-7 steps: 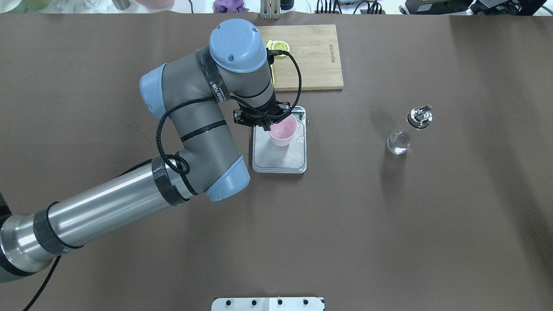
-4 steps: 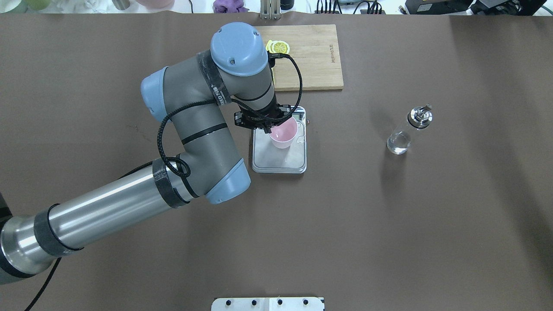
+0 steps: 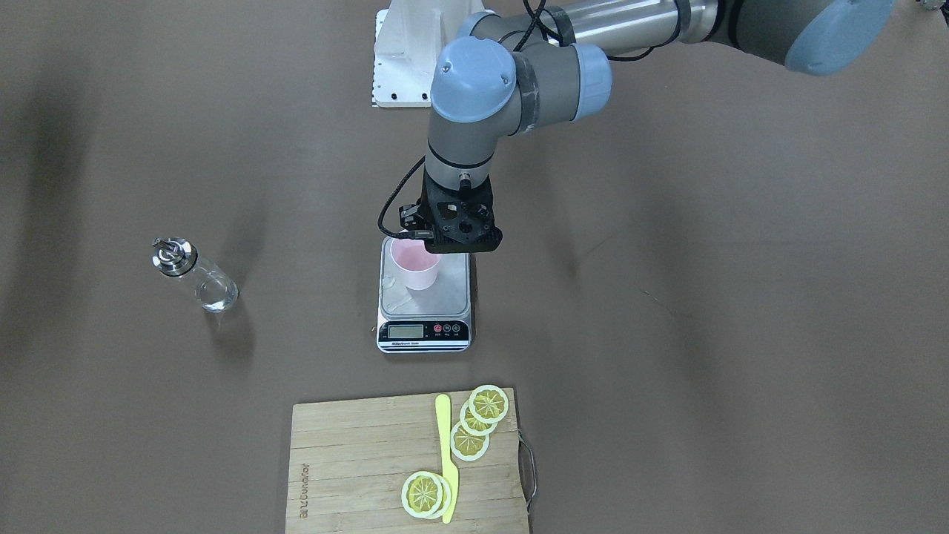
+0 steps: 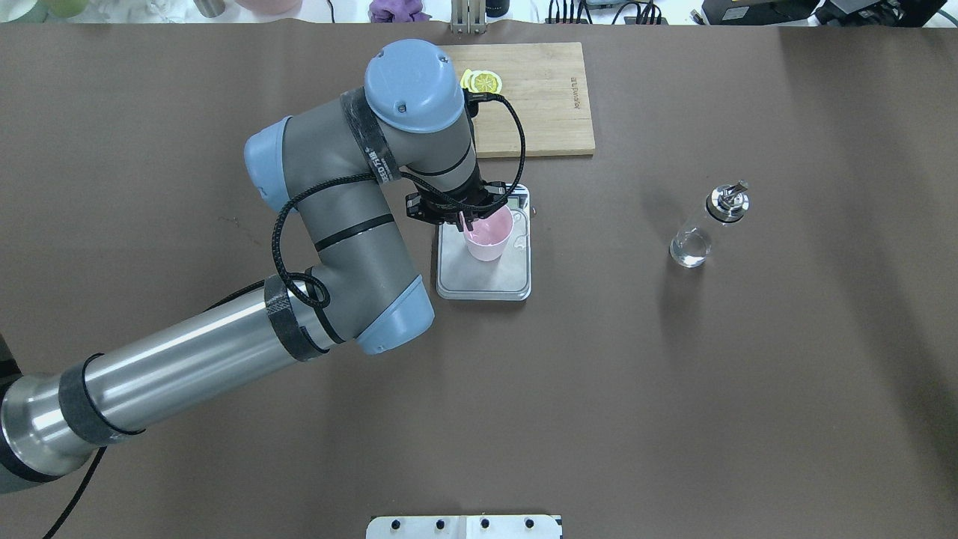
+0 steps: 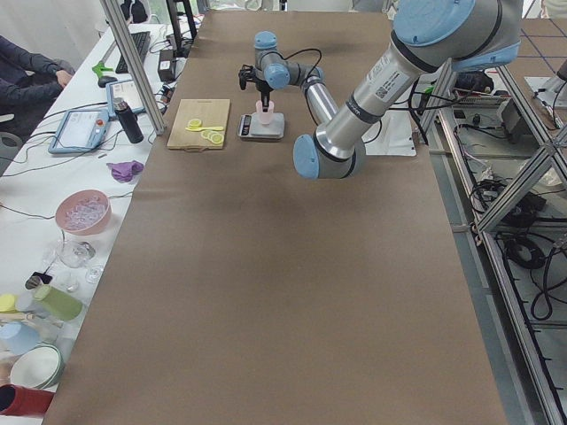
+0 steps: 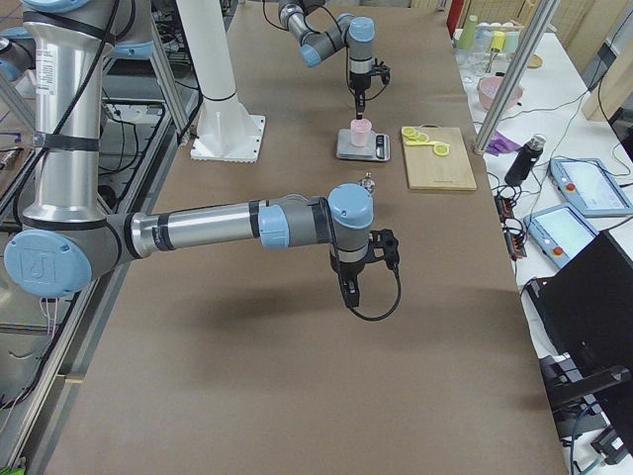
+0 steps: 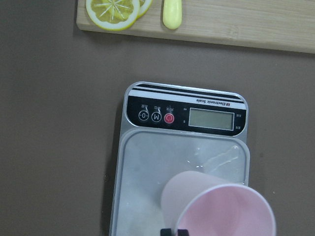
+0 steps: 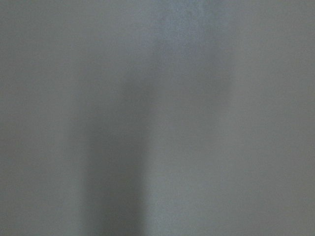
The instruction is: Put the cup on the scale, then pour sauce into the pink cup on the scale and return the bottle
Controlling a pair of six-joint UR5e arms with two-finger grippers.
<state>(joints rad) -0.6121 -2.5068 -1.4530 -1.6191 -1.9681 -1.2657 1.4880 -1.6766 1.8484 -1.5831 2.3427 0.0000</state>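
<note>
The pale pink cup (image 4: 488, 238) is over the steel platform of the scale (image 4: 486, 283), on the side far from the display. My left gripper (image 4: 465, 221) is shut on the cup's rim from above. In the left wrist view the fingertips (image 7: 175, 231) pinch the rim of the cup (image 7: 221, 206), which leans slightly. I cannot tell whether its base rests on the scale (image 7: 147, 167). The clear glass bottle (image 4: 700, 232) with a chrome spout stands apart on the table, holding clear sauce. My right gripper (image 6: 351, 289) shows only in the exterior right view; I cannot tell its state.
A wooden cutting board (image 4: 539, 97) with lemon slices (image 3: 474, 423) and a yellow knife (image 3: 445, 460) lies beyond the scale's display end. A small wet smear marks the scale's platform (image 7: 216, 157). The right wrist view shows only a blurred grey surface.
My left gripper and the cup have shifted slightly towards the middle of the scale's platform. The bottle has not moved.
</note>
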